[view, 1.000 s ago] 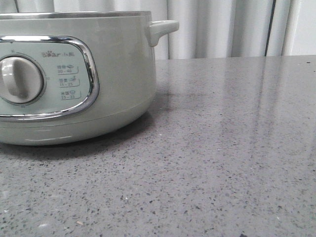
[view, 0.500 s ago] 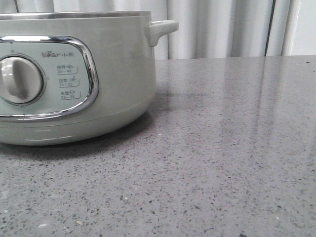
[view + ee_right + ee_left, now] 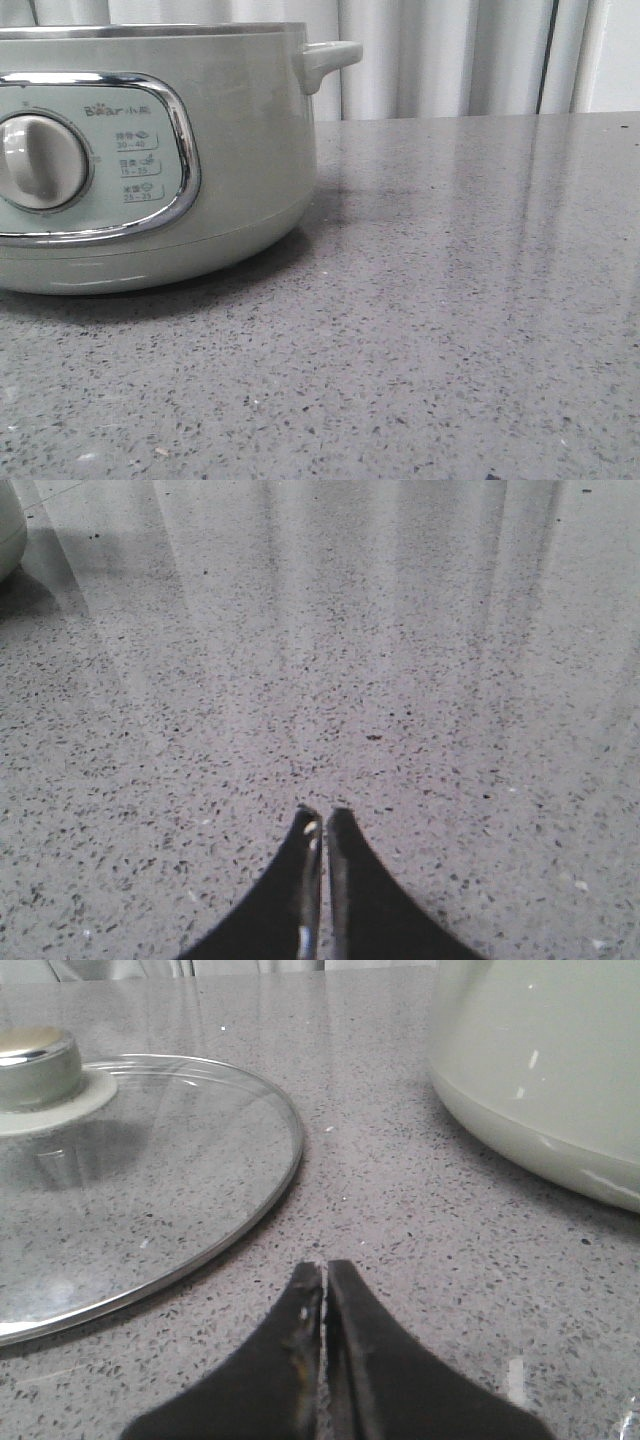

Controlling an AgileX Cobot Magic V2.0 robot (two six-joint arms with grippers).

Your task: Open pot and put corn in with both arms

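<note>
— Looking from the front, what shows?
— Only the pot [image 3: 150, 150] on the grey table [image 3: 450, 300]; "Bear" is printed above its white dial [image 3: 40, 160].
— Left wrist?
— The left gripper [image 3: 324, 1278] is pressed closed, empty. The pot stands beyond its tips to one side, the glass lid [image 3: 140, 1170] flat on the table opposite.
— Right wrist?
— The right gripper [image 3: 322, 822] is closed, empty; a sliver of pot sits far off.

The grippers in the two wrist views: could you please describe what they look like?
Only the fingertips show. The left gripper has two matte black fingers that curve and taper to points, with pale scuffs along their inner edges. The right gripper looks the same, with small light chips near its tips. No cables, markings or arm links are visible.
</note>
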